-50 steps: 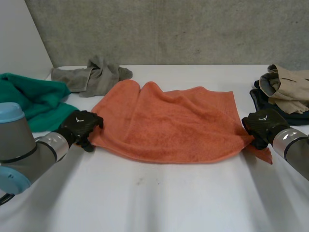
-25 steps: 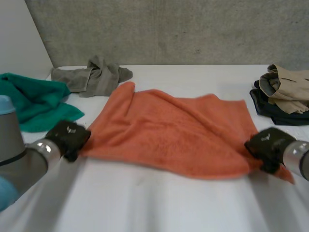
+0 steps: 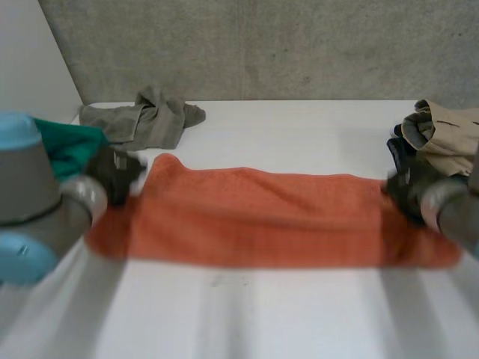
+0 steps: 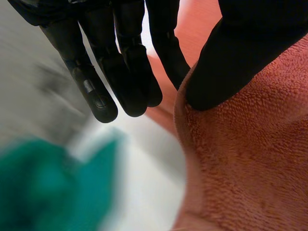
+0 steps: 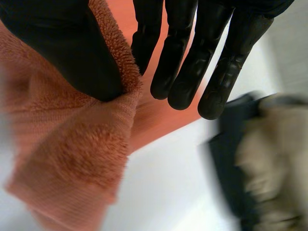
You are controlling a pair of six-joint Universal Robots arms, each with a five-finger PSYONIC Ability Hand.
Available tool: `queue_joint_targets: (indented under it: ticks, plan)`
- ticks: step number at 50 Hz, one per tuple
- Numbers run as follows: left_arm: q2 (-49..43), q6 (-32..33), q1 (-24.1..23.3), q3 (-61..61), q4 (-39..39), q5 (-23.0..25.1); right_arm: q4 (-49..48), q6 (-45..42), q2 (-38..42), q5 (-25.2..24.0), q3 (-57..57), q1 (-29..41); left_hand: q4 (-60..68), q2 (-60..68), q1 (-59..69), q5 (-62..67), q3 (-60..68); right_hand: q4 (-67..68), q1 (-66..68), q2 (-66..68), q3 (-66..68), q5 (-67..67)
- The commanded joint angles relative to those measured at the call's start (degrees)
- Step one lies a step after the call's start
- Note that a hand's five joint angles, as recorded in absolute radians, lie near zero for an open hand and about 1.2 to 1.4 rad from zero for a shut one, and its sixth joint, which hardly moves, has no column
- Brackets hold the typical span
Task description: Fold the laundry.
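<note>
Across the table (image 3: 247, 314), towel (image 3: 262, 228) now taut.

Crumpled green terry cloth (image 3: 73, 146), far left: mostly hidden behind the left arm (image 3: 34, 198), itself cut off at the head view's left edge. Long orange terry towel (image 3: 262, 217): left end covered by the left hand (image 3: 114, 173), right end by the right hand (image 3: 410, 191), so where each pinches it cannot be told. Pile of beige and dark clothes (image 3: 441, 134), far right: cut off at the right edge, number of pieces not discernible.
</note>
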Motion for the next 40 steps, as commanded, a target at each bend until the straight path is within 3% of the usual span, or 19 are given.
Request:
queue_joint_targets:
  ticks: [1, 5, 8, 21, 33, 37, 40]
  plan:
    - [-3.6, -1.4, -1.3, 24.1, 19.3, 0.0, -10.5, 6.0, 2.1, 0.8, -26.1, 2.4, 11.3, 11.5, 14.6, 13.9, 11.7, 11.9, 23.5, 12.7, 12.1, 12.9]
    - [-3.3, -7.2, -1.2, 29.9, 30.3, 0.0, -23.2, 8.6, 1.2, 0.7, -31.6, 2.3, 11.3, 11.5, 14.6, 13.9, 11.7, 11.9, 23.5, 12.7, 12.1, 12.9]
    - [-2.6, -11.5, -0.4, 30.1, 32.9, -0.1, -30.2, 9.2, -0.2, 0.7, -31.6, 2.3, 11.3, 11.5, 14.6, 13.9, 11.7, 11.9, 23.5, 12.7, 12.1, 12.9]
    - [-1.2, -12.6, -0.3, 12.7, 31.0, 0.7, -27.9, 9.4, 0.9, -1.6, -19.6, 4.1, 11.3, 11.5, 14.6, 13.9, 11.7, 11.9, 23.5, 12.7, 12.1, 12.9]
    - [-3.3, -12.2, -1.5, -5.9, 28.6, 0.7, -18.6, 9.9, 7.6, -2.1, -6.5, 3.4, 11.3, 11.5, 14.6, 13.9, 11.7, 11.9, 23.5, 12.7, 12.1, 12.9]
    - [2.3, -9.3, -2.7, -13.6, 21.1, 0.7, -7.4, 8.9, 5.7, -2.2, -1.0, 3.2, 11.3, 11.5, 14.6, 13.9, 11.7, 11.9, 23.5, 12.7, 12.1, 12.9]
    - [7.5, -4.7, -3.0, -18.6, 11.3, 0.3, -0.2, 8.3, 2.1, -2.2, 1.4, 2.5, 11.3, 11.5, 14.6, 13.9, 11.7, 11.9, 23.5, 12.7, 12.1, 12.9]
